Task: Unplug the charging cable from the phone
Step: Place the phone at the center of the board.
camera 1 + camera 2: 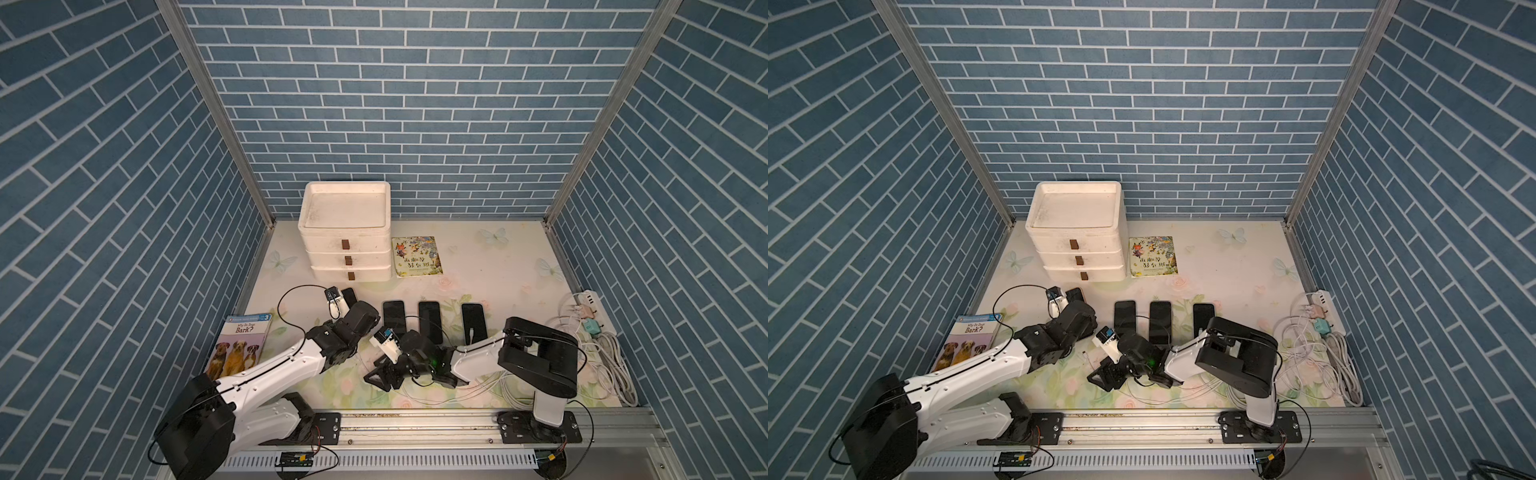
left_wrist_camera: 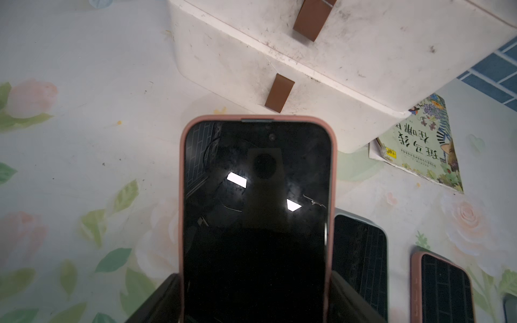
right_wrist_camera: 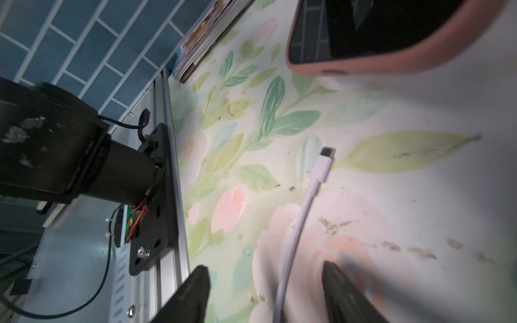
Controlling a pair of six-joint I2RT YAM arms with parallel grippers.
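Phone [image 2: 256, 195]: dark glass face up, in a pink case [image 2: 332, 167], left of centre on the bench [image 3: 405, 195], just in front of the white drawer unit [image 1: 347, 232].

The left claw [image 2: 256, 282] is closed across the phone's long edges at the near end.

Charging cable [image 3: 296, 223]: white, lying loose on the bench. Its plug [image 3: 324, 162] is free and apart from the phone's port edge, so we judge the unplugging done.

The right claw [image 3: 265, 282] gapes wide, straddling the cord and gripping nothing.

Handling, as we judge it:
- The phone is a rigid slab with slick, breakable glass. The rubbery-looking case edges are the place to hold it.
- The cord is light and limp. Only the stiff plug housing gives a firm pinch.

Three other phones [image 1: 429, 320] lie in a row to the right. The power strip [image 1: 590, 307] sits at the far right.
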